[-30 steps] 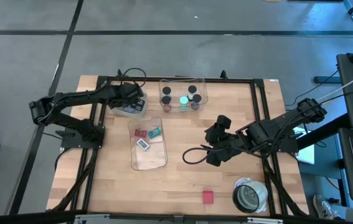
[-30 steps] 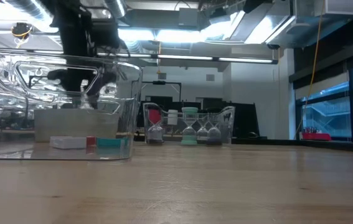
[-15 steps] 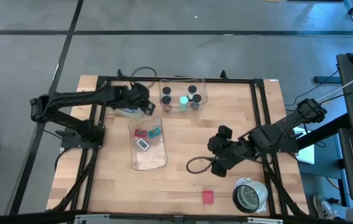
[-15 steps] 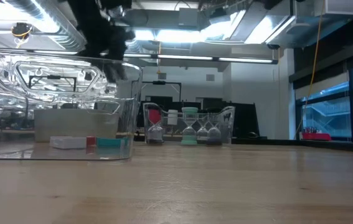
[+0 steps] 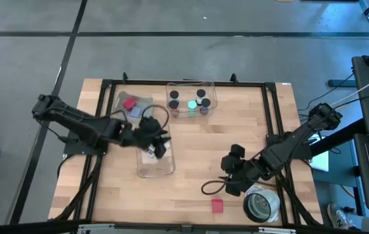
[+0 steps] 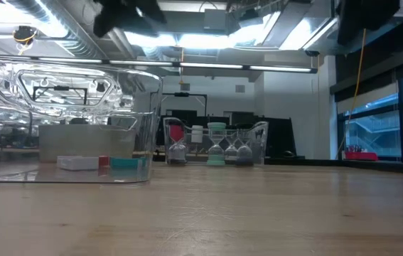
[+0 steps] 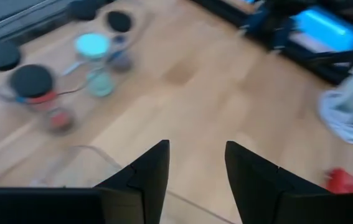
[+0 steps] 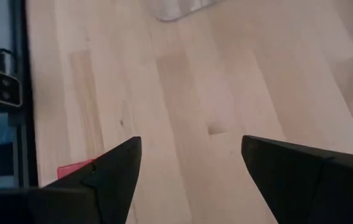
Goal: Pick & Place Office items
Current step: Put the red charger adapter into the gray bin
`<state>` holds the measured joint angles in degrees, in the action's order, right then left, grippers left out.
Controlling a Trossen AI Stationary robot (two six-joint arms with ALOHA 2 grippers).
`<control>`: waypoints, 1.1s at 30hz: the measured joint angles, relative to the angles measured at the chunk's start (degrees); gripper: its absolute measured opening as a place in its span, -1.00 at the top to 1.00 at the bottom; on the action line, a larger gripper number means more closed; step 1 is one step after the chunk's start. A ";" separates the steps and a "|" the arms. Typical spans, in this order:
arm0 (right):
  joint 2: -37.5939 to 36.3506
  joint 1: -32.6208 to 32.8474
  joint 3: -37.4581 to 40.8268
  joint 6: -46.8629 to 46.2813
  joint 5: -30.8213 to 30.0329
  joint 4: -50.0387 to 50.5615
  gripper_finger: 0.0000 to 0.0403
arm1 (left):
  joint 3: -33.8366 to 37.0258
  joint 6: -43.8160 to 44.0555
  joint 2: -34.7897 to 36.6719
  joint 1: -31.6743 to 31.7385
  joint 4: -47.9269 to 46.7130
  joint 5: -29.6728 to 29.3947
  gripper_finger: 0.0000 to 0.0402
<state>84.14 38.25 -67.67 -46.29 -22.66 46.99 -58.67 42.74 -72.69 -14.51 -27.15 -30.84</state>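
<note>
a: nearest in the low view is the clear bin (image 6: 66, 124) at the left of the frame, with a white tag (image 6: 77, 163), a red block (image 6: 104, 163) and a teal block (image 6: 129, 163) on its floor. what's behind it?

b: a second bin (image 6: 215, 144) mid-frame, holding the black-capped cylinders (image 6: 177, 153). the high view adds what that level view can't: the left gripper (image 5: 157, 145) right over the nearer bin (image 5: 155, 166) at centre-left, hiding most of those pieces.

a: are its fingers parted?

b: the left wrist view shows the two fingers (image 7: 145, 177) apart with bare wood between them, nothing held. beyond them sit the cylinders (image 7: 34, 84) and a cyan disc (image 7: 93, 45).

a: and the right gripper (image 5: 232, 183)?

b: lower right of the high view, beside the grey-white roll (image 5: 261, 205). its wrist view shows the fingers (image 8: 114, 171) wide apart and empty, with a loose red block (image 8: 71, 169) at the lower left edge. from above that block (image 5: 217, 206) lies near the bottom of the frame, and another red piece (image 5: 129, 103) sits in a third bin at upper left.
</note>
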 joint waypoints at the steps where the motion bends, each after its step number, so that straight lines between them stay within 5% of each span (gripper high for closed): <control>1: -0.02 0.12 0.64 1.94 0.32 -1.39 -0.39 | 0.00 0.00 0.00 -1.82 0.92 -1.07 0.24; 7: -0.02 1.29 4.76 16.59 2.18 -10.27 -0.39 | 0.00 0.05 0.00 -11.46 6.16 -8.11 0.25; 16: 0.51 -0.83 6.50 17.39 6.97 -19.15 -0.39 | 0.00 0.09 0.00 -21.54 8.25 -20.63 0.25; 33: 12.92 -0.41 6.44 58.38 19.09 -23.39 -0.50 | 0.01 0.96 -3.11 -25.89 8.56 -28.95 0.27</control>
<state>97.05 37.85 -61.23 12.09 -3.57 23.61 -58.67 43.69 -75.80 -40.40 -18.59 -59.79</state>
